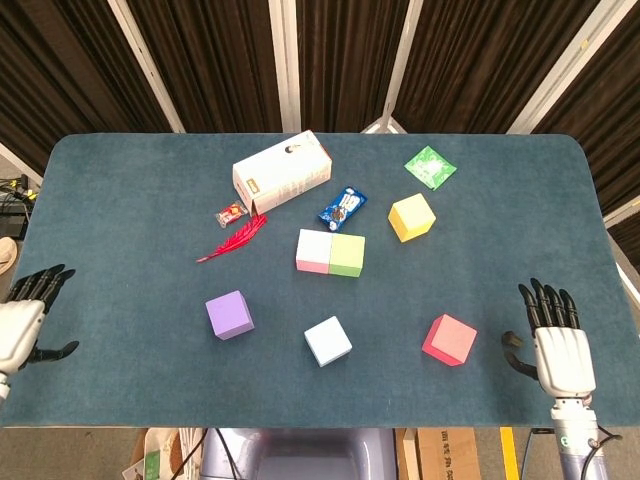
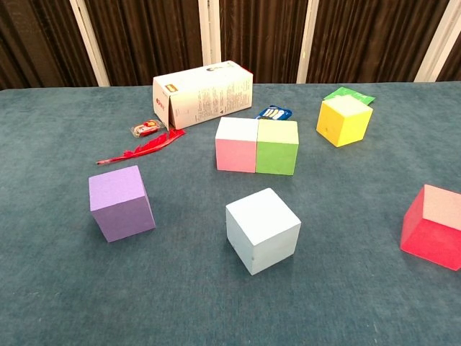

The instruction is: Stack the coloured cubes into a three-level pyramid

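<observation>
Both hands are hovering empty with fingers spread, the left hand (image 1: pixel 20 325) at the bench's (image 1: pixel 120 200) left edge, the right hand (image 1: pixel 558 345) at its near right corner, just right of the red cube (image 1: pixel 449 339). Pink cube (image 1: pixel 313 250) and green cube (image 1: pixel 347 255) are sitting touching mid-bench; the yellow cube (image 1: pixel 412 217), purple cube (image 1: pixel 229 314) and blue cube (image 1: pixel 328 341) are lying apart around them.
</observation>
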You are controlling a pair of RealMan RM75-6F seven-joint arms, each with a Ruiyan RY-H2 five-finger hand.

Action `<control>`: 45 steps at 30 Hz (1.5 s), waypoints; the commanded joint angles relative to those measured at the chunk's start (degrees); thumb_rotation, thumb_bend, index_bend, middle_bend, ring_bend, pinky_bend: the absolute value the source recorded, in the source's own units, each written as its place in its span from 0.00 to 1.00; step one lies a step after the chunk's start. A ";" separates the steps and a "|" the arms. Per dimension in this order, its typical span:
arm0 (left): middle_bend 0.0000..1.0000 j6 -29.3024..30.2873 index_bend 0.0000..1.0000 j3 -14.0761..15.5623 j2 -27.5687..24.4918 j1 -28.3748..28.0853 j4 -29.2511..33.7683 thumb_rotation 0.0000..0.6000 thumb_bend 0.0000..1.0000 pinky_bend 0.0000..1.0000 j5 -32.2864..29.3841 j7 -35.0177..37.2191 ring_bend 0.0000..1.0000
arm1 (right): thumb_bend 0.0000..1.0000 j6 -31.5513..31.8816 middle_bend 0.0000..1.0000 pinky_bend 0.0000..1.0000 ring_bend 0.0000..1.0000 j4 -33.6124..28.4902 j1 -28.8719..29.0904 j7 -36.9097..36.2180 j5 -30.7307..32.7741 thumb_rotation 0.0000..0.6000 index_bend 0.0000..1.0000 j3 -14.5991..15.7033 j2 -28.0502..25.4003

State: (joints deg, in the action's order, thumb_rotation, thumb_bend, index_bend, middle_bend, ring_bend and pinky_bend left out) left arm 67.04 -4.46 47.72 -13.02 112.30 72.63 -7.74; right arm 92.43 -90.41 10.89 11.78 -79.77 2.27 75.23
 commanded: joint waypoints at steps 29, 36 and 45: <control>0.05 0.27 0.08 -3.00 14.41 -18.46 11.95 1.00 0.24 0.00 -35.68 -25.47 0.00 | 0.10 -5.95 0.00 0.00 0.00 3.07 -1.74 1.65 -0.52 1.00 0.00 -3.22 3.22; 0.06 1.96 0.08 -3.48 19.47 -21.57 10.57 1.00 0.24 0.00 -39.59 -27.39 0.00 | 0.10 -7.17 0.00 0.00 0.00 3.52 -2.00 2.39 -0.07 1.00 0.00 -3.94 3.64; 0.08 3.73 0.09 -3.82 23.62 -24.47 9.51 1.00 0.24 0.00 -42.47 -28.81 0.00 | 0.10 -8.13 0.00 0.00 0.00 4.00 -2.35 2.86 0.37 1.00 0.00 -4.79 3.88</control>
State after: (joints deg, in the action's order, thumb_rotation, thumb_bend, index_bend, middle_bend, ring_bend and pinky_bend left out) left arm 70.46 -8.19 71.01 -37.22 121.99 30.37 -36.42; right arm 84.30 -86.41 8.55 14.63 -79.40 -2.51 79.09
